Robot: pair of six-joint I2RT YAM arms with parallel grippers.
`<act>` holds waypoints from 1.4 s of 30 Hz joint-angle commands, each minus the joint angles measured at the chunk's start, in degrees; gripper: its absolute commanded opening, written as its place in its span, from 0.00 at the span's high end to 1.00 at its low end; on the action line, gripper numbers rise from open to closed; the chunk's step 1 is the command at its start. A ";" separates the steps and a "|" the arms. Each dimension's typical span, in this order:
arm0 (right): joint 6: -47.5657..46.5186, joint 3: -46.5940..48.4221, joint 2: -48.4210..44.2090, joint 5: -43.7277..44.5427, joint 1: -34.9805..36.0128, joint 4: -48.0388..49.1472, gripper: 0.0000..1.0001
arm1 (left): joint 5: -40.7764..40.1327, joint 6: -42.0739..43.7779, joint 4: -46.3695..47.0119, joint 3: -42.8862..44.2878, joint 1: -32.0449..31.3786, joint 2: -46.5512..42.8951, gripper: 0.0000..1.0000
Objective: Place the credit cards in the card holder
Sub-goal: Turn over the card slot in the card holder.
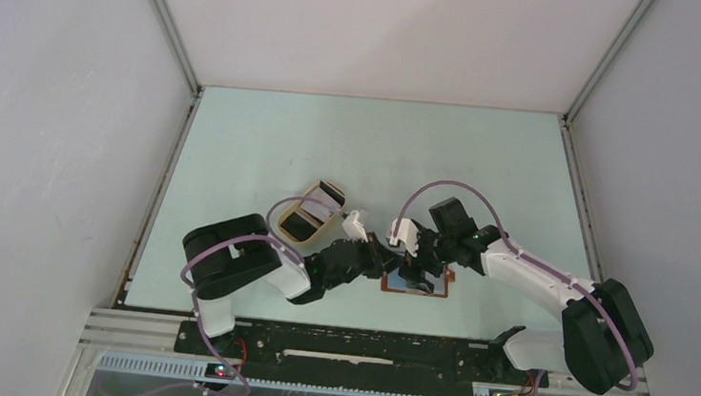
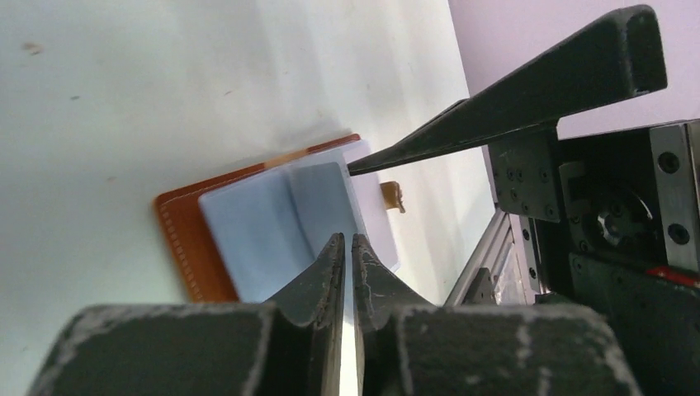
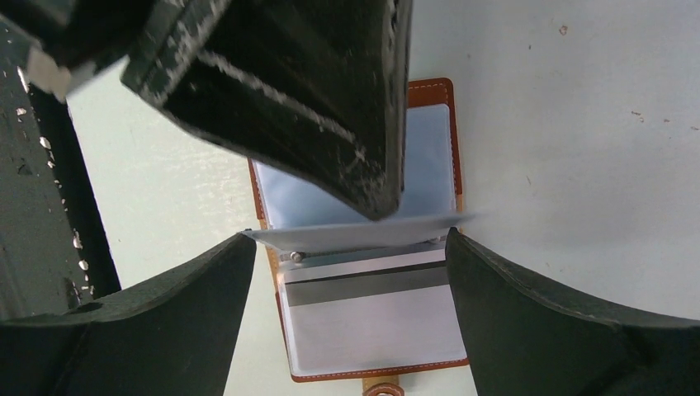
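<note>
Credit card [image 3: 413, 227], edge-on in the nearly closed left pincer [image 2: 347, 239], poised over the open card holder [image 3: 429, 87] lying flat on the surface [image 3: 578, 165]; right pincer [image 3: 348, 239] stands wide, flanking the card, gripping nothing. For clean insertion, keep the card's lower edge parallel to the clear sleeve [image 3: 429, 165] mouth and slide shallowly, bracing the holder. Stored card [image 3: 371, 326] shows a magnetic stripe [image 3: 367, 289]; no legible writing
</note>
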 commanded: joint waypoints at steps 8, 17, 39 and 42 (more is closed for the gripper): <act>-3.07 4.79 -6.11 -6.50 -3.45 -6.48 0.02 | 5.30 3.14 -5.38 8.05 0.31 4.44 0.88; -4.87 8.20 -13.84 -21.17 -22.65 -15.14 0.07 | 8.19 4.52 -7.61 12.17 -0.62 6.36 0.87; -13.98 12.13 -8.28 -35.36 -30.44 -27.83 0.44 | 11.59 12.03 -21.10 19.07 -0.32 4.43 0.73; -16.36 12.13 -7.29 -33.95 -30.45 -28.37 0.67 | 6.95 15.73 -20.94 14.88 -0.23 -2.95 0.72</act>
